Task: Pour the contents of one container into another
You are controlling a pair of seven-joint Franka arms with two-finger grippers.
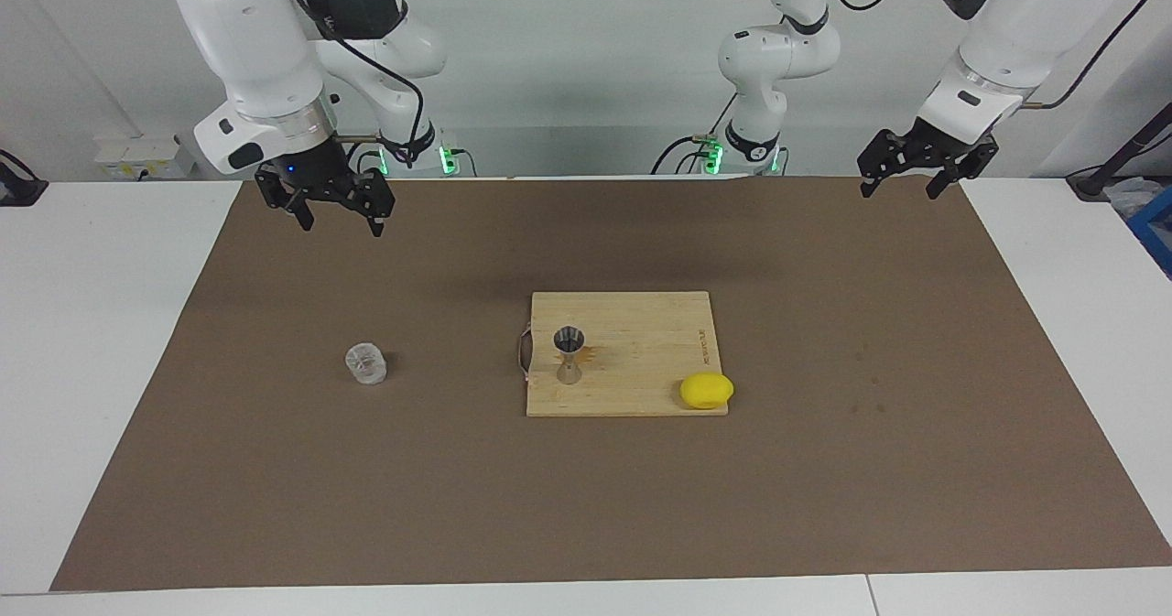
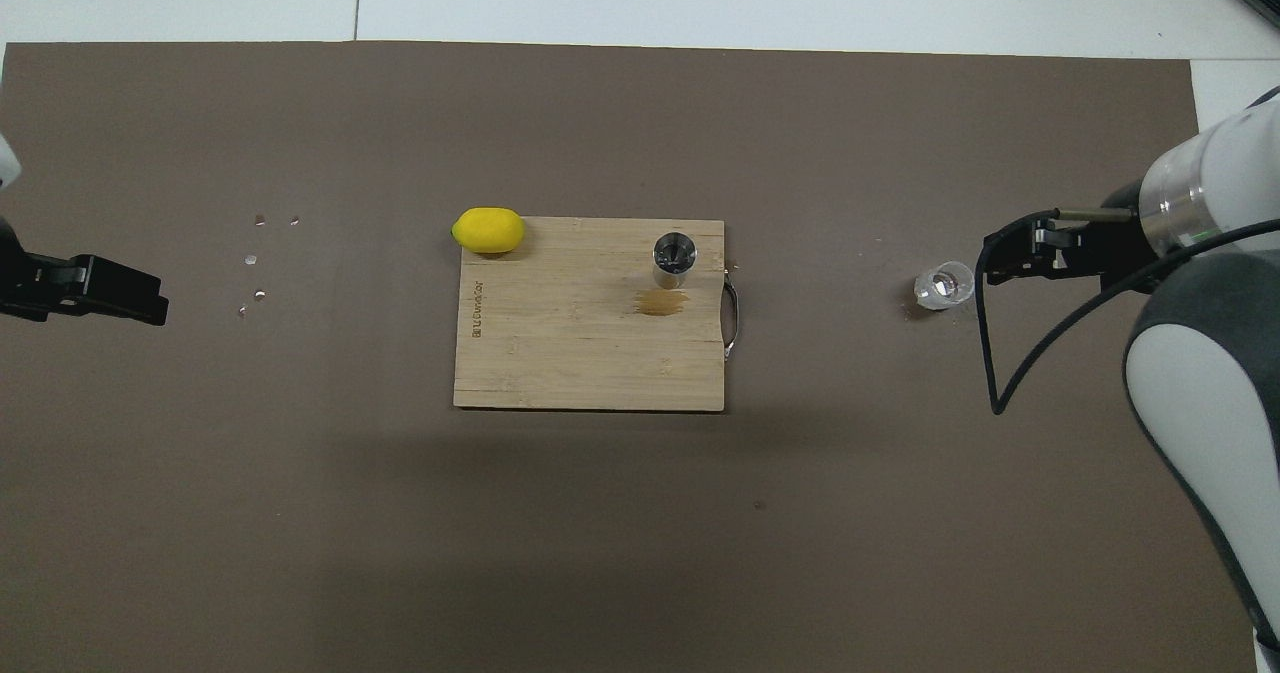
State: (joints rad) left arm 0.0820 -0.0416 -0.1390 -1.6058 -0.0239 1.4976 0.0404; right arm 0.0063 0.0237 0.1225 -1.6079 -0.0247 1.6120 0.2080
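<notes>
— From across the table, what's there?
— A clear faceted glass cup [image 1: 366,363] left of centre on the brown mat [image 1: 229,470]; a steel hourglass jigger [image 1: 569,356] upright on the wooden board [image 1: 641,360], a lemon [image 1: 706,390] at its corner. Right gripper [image 1: 337,214] upper left, left gripper [image 1: 903,179] upper right, both raised, fingers spread, empty.
— And overhead?
— The jigger's [image 2: 673,258] open mouth, a stain [image 2: 661,301] beside it, droplets [image 2: 258,258] centre left.

the only writing is a small dark brand mark burned along one short edge of the wooden cutting board [image 2: 560,353], the edge toward the left arm's end of the bench, its letters too small to read.
</notes>
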